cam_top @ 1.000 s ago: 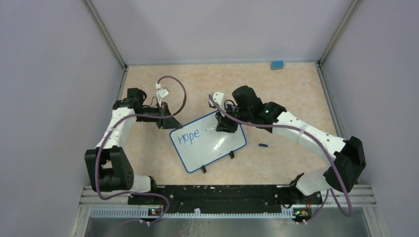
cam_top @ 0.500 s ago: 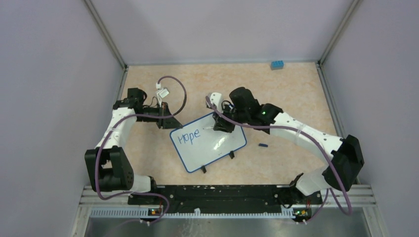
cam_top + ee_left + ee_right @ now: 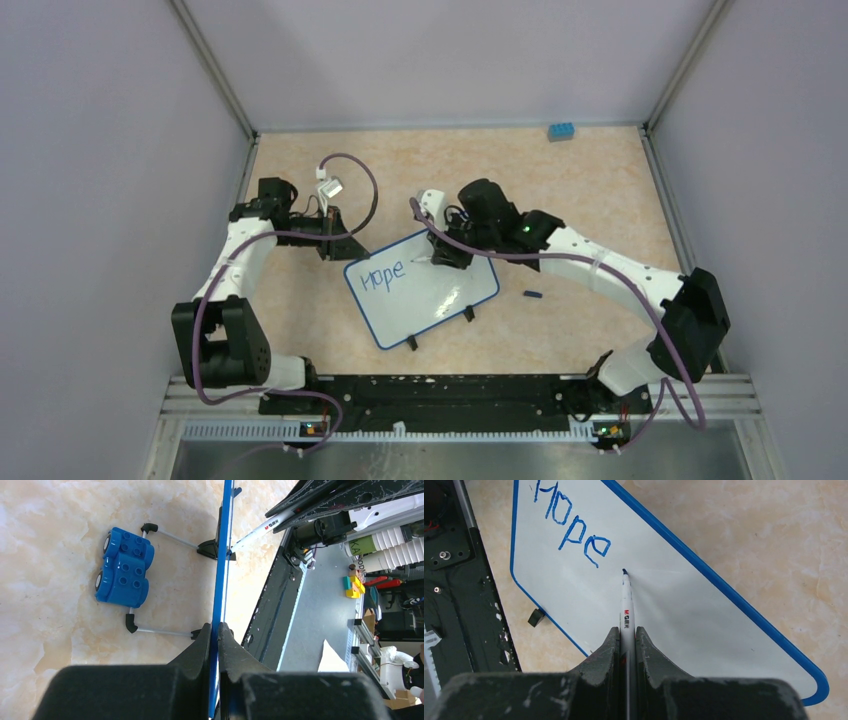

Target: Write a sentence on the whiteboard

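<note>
whiteboard (image 3: 440, 295) sits mid-table, near both arms. left gripper (image 3: 215, 630) is clamped on its far-left rim, steadying it. right gripper (image 3: 626, 632) is pinched tight on the marker (image 3: 626, 600). sentence (image 3: 574, 530) reads only "Hope", with the tip at the board just right of the "e". Step looks like starting word two. Next move needs a small gap and light, even contact.

My two arms are white shells jointed with blocky black housings: left arm (image 3: 235, 265) at 9 o'clock in the overhead view, right arm (image 3: 610, 272) at 3 o'clock. A purple cable (image 3: 374, 192) trails along each. A small green light (image 3: 522, 229) glows on my right wrist housing. My fingers (image 3: 599, 665) are matte black wedges, flecked with white scuffs.
</note>
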Controlling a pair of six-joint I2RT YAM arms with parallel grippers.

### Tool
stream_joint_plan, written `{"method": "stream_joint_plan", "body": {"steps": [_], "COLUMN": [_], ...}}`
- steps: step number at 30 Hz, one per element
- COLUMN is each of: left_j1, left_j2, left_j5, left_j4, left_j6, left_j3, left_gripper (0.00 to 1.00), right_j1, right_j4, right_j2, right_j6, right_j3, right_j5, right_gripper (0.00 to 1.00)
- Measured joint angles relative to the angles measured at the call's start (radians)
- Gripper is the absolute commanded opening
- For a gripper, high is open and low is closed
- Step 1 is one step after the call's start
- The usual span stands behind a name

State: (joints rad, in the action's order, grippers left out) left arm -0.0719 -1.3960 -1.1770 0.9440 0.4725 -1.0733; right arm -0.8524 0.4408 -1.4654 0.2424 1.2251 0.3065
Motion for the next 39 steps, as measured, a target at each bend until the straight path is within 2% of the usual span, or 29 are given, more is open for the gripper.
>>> {"method": "stream_joint_plan", "body": {"steps": [39], "left_j1": [0.001], "left_j2": [0.000], "left_j5": [0.006], "left_j4": [-0.003], "left_j6": [0.000], "left_j3": [0.000], "left_gripper": [0.00], "right_j1": [0.010], "right_j4": [0.003], "right_j2": [0.012], "right_j6": [0.000], "right_j3": [-0.048], "right_j5": [0.037], "right_gripper": [0.00]}}
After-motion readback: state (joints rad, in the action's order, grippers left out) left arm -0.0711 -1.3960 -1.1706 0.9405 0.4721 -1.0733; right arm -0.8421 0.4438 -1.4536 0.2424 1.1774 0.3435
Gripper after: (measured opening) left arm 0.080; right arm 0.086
